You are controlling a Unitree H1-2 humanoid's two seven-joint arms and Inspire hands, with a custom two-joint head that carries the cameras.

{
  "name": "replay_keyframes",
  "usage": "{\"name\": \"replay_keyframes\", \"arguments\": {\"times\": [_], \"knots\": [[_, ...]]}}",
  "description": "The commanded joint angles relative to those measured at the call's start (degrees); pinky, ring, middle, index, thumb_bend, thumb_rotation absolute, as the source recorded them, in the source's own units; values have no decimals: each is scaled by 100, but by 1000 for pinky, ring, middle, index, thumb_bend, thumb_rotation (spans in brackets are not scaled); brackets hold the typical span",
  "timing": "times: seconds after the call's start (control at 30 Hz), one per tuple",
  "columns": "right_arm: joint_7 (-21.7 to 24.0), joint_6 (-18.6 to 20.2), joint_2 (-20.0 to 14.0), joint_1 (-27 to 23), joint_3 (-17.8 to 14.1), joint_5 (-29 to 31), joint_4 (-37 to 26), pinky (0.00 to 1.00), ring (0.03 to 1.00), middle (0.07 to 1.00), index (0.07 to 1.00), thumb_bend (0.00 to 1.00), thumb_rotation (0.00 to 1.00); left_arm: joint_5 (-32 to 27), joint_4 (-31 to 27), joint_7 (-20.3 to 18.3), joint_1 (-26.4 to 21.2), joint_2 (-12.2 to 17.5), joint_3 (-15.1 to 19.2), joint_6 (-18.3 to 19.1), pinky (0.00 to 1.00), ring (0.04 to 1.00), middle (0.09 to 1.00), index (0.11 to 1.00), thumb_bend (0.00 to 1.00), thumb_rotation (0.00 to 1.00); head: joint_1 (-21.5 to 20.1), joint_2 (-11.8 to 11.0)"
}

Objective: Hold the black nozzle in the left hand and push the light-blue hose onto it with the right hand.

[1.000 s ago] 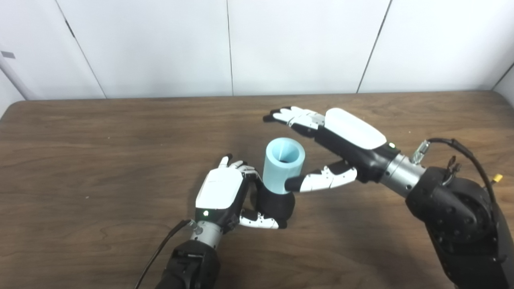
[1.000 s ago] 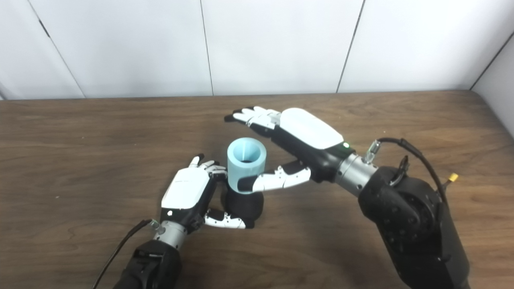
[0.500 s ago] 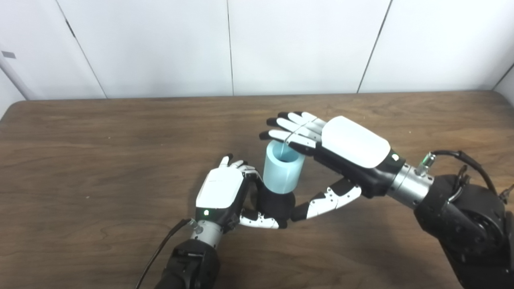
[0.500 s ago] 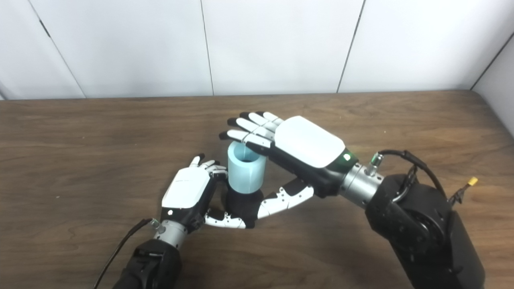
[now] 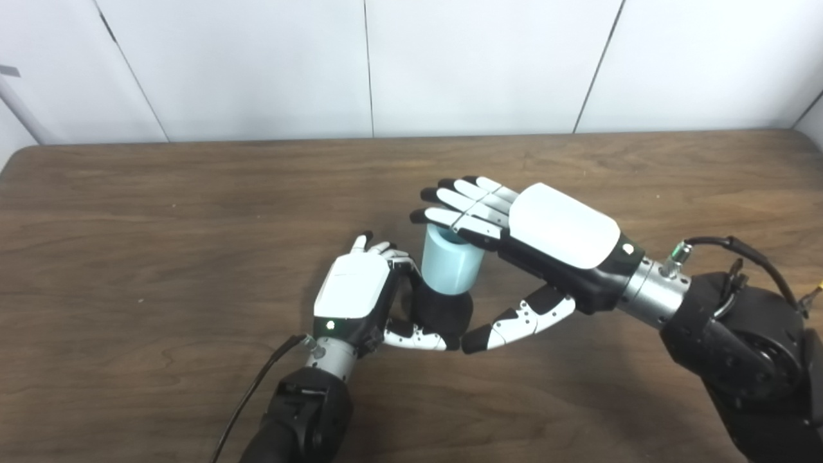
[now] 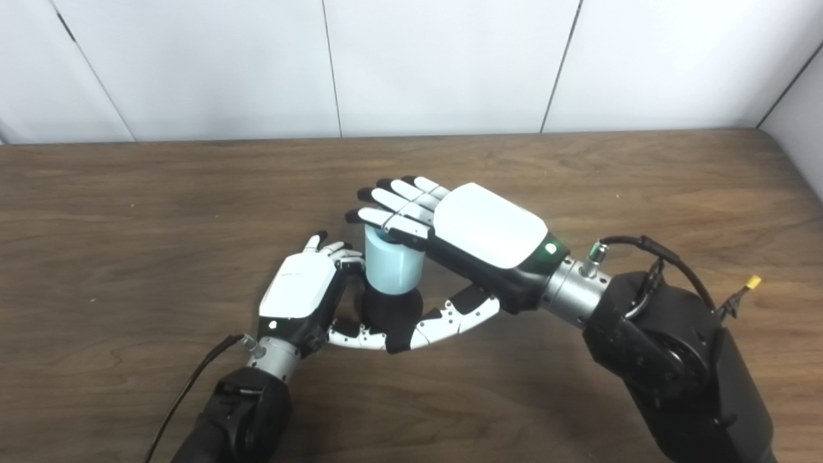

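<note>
**Hose pressed from above: tilt and slip risks at the joint**

We find the black nozzle (image 5: 442,313) standing upright on the wooden surface (image 5: 161,257), with the left hand (image 5: 360,302) wrapped around its base, fingers (image 5: 379,247) curled behind it and thumb across the front. The light-blue hose (image 5: 450,267) sits on top of the nozzle, upright, its lower end already over the black part. The right hand (image 5: 546,238) lies palm-down across the hose's open top, its fingers (image 5: 460,199) stretched flat and slightly apart, holding nothing; its thumb points down beside the nozzle, near the left thumb.

We judge the main hazards as follows:

- The flat fingers lie over the far part of the rim and not squarely on it. An off-centre push could tip the hose and jam it crooked.
- Nothing grips the hose sideways, so it could skid out from under the fingers.
- A hard downward push could twist the nozzle in the left hand, should that hold prove loose.
- The two thumbs sit close and could collide.

We cannot tell how deeply the hose is seated.
</note>
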Motion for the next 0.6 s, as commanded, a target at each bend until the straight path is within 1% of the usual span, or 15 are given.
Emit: {"name": "replay_keyframes", "arguments": {"times": [0.0, 0.07, 0.23, 0.43, 0.57], "knots": [[-89, -147, -49, -120, -6, -12, -39, 1000, 1000, 999, 949, 597, 901, -25, 7, -208, 65, -32, -79, 7, 1000, 873, 746, 479, 523, 54, -7, 8], [-132, -198, -36, -109, 19, -28, 5, 1000, 995, 994, 944, 598, 890, -26, 12, -192, 69, -37, -79, 3, 1000, 870, 745, 480, 523, 54, -9, 26], [-120, -289, -29, -114, 104, -124, 107, 999, 991, 982, 939, 597, 914, -30, -3, -202, 72, -41, -81, 4, 1000, 869, 743, 480, 523, 54, -4, 31], [-113, -328, 3, -75, 144, -73, 217, 988, 983, 966, 931, 595, 854, -39, 16, -176, 76, -54, -79, -1, 1000, 870, 741, 480, 524, 54, 2, 33], [-124, -328, -10, -28, 147, -38, 245, 981, 972, 956, 918, 601, 859, -25, -24, -255, 71, -58, -79, 43, 1000, 872, 745, 480, 523, 54, -4, 48]]}}
